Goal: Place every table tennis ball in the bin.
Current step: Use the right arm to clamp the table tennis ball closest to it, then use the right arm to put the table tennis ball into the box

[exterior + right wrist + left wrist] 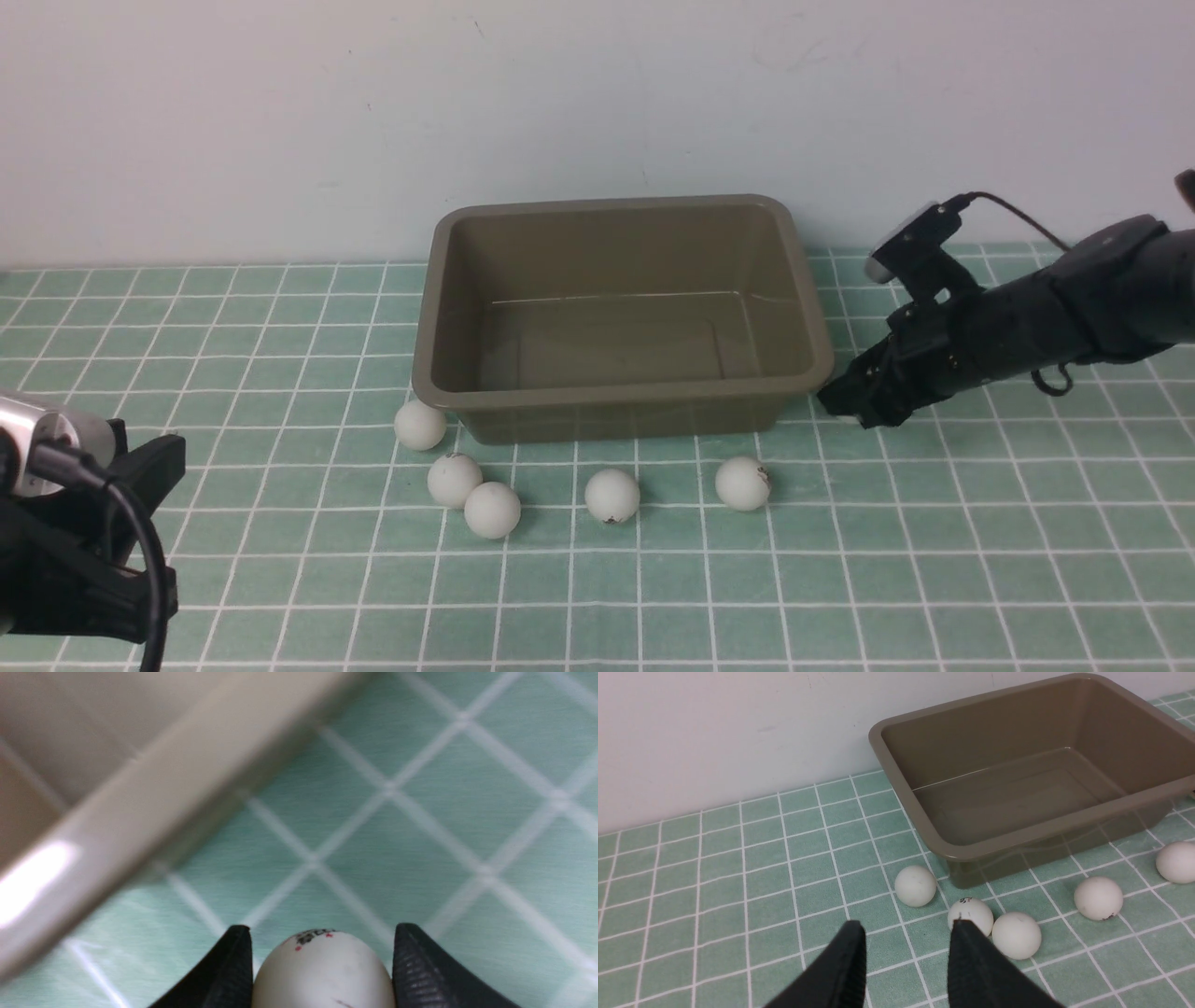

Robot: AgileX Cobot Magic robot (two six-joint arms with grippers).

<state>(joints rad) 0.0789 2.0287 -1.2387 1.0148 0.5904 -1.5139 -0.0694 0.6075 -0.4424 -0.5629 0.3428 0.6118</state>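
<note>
The olive-brown bin stands empty at the back middle of the green tiled mat. Several white table tennis balls lie in a row before its front wall: one at the bin's left corner, a touching pair, and two more. My right gripper is low at the bin's right front corner. Its fingers are shut on another ball with dark print; the bin's rim is close by. My left gripper hangs open and empty well away from the balls.
A plain white wall rises right behind the bin. The left arm's wrist camera and cable fill the near left corner. The right arm reaches in from the right edge with a cable looping above it.
</note>
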